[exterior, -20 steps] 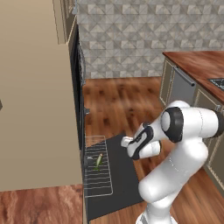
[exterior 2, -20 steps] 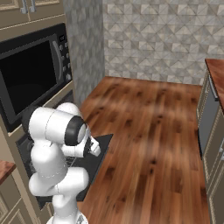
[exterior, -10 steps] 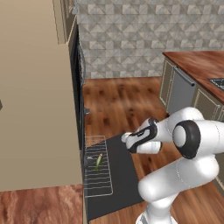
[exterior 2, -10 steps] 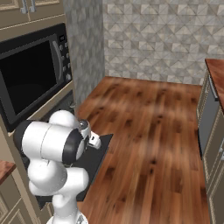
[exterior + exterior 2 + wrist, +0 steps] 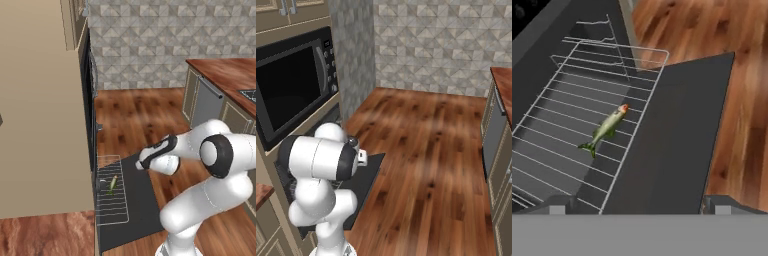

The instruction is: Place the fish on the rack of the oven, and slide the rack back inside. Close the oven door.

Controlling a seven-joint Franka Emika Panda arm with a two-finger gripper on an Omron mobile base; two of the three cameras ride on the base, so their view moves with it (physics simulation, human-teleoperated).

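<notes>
Since a moment ago my arm has barely moved above the open oven door [image 5: 142,200], while the fish [image 5: 113,182] and rack [image 5: 111,200] lie as they did. My gripper [image 5: 634,204] hangs with its jaws spread wide, holding nothing, above the door's dark inner face. The fish lies on the pulled-out rack, near the wire edge closest to the door, its reddish head pointing away from the gripper. The rack sticks out of the oven [image 5: 90,130] over the lowered door, above the wooden floor [image 5: 426,150].
</notes>
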